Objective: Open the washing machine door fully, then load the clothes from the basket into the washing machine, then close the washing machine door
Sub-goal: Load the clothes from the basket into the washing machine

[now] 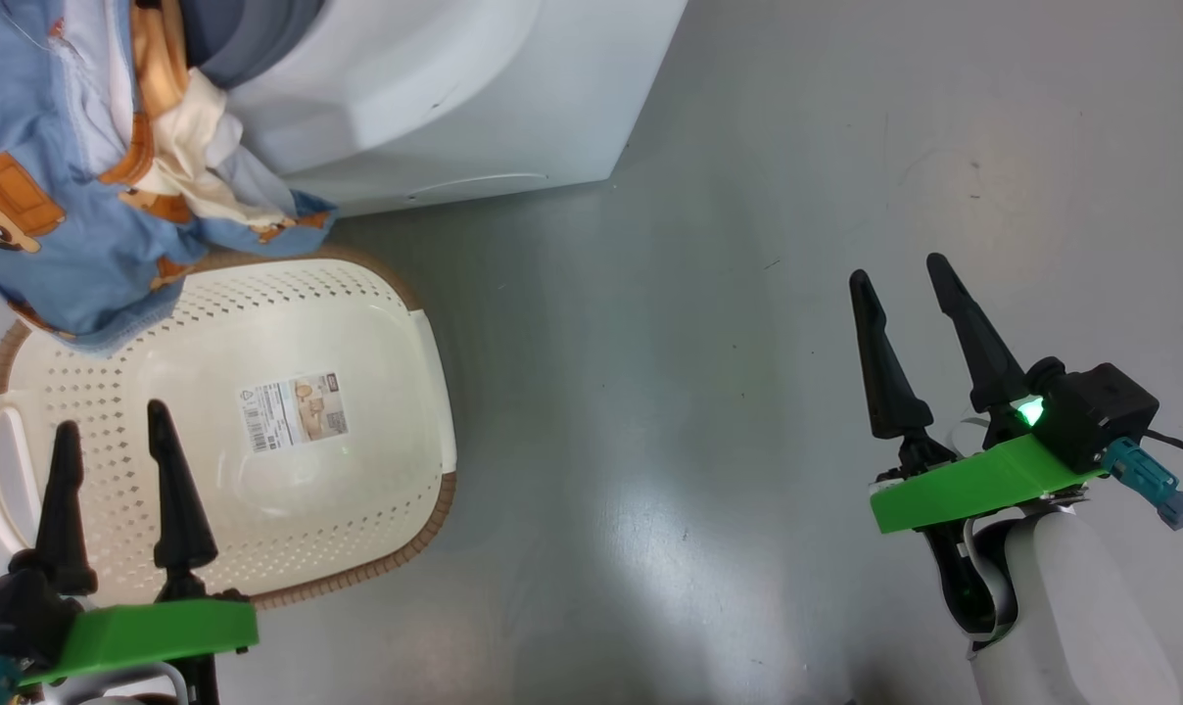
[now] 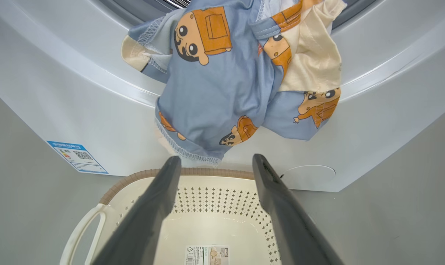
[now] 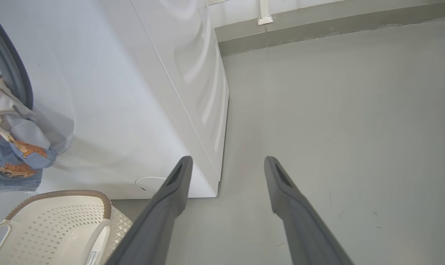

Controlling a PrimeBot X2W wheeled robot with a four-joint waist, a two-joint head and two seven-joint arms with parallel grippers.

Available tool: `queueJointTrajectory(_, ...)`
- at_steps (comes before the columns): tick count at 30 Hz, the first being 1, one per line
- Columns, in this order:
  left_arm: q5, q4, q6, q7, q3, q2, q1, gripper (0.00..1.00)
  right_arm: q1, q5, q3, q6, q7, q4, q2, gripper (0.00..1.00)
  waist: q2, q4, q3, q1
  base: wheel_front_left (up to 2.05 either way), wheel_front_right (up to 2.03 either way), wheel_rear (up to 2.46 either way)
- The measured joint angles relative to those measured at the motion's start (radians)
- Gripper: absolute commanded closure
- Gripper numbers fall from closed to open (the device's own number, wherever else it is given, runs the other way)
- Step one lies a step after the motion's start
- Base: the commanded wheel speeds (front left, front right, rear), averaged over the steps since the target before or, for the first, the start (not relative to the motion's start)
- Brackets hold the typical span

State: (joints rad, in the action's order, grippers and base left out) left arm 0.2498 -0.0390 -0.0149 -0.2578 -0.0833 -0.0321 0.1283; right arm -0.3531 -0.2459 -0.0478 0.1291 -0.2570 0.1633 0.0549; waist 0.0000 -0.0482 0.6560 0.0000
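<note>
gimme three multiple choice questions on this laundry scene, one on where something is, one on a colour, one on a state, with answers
1. Where are the clothes?
A: in the basket
B: hanging out of the washing machine opening
C: on top of the washing machine

2. What colour is the basket's rim?
A: brown
B: green
C: black

3. How is the left gripper?
A: shut on the clothes
B: open, holding nothing
C: shut on the basket handle

Answers:
1 B, the fabric drapes from the opening down the front, above the basket.
2 A, a brown woven-look band edges it.
3 B, its fingers stand apart with nothing between them.
</note>
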Motion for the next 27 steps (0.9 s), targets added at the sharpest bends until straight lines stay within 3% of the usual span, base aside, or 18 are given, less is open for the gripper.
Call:
queueJointTrajectory(14,0.021,-0.03,-0.009,0.0,0.015,0.0,0.01,0.0,0.0,0.0,-0.002,0.0,0.0,0.0,0.0,0.0,0.0,-0.001,0.007,0.0,0.0,0.0,0.0)
queueJointTrajectory(27,0.022,-0.178,0.012,0.0,0.013,0.001,0.219,0.0,-0.001,-0.003,-0.006,0.0,0.0,0.004,0.0,0.0,0.0,-0.028,0.025,0.0,0.0,0.0,0.0)
